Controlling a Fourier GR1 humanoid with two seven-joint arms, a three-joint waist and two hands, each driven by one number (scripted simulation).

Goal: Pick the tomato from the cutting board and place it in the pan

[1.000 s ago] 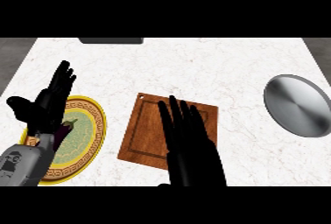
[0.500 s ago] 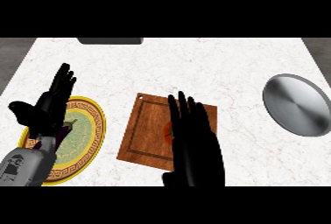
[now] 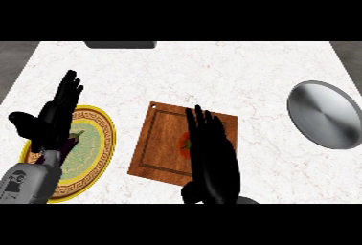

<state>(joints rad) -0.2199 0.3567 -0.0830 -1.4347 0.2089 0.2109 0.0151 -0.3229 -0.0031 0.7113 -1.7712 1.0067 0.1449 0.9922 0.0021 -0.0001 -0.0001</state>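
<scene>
A wooden cutting board [image 3: 159, 143] lies at the middle of the counter. A red tomato [image 3: 185, 143] rests on it, only its left edge showing beside my right hand [image 3: 212, 158]. That hand hovers over the board's right half with fingers straight and pointing away, covering most of the tomato. The pan [image 3: 326, 114], a round grey metal dish, sits at the far right. My left hand [image 3: 53, 117] rests open, fingers up, above a yellow-rimmed plate at the left.
The yellow patterned plate [image 3: 92, 162] at the left holds a dark purple item [image 3: 68, 142], partly hidden by my left forearm. A dark object [image 3: 120, 44] sits at the counter's far edge.
My right hand has moved a little to the right and forward over the board, and a sliver of the tomato now shows at its left side. The left hand barely shifted.
</scene>
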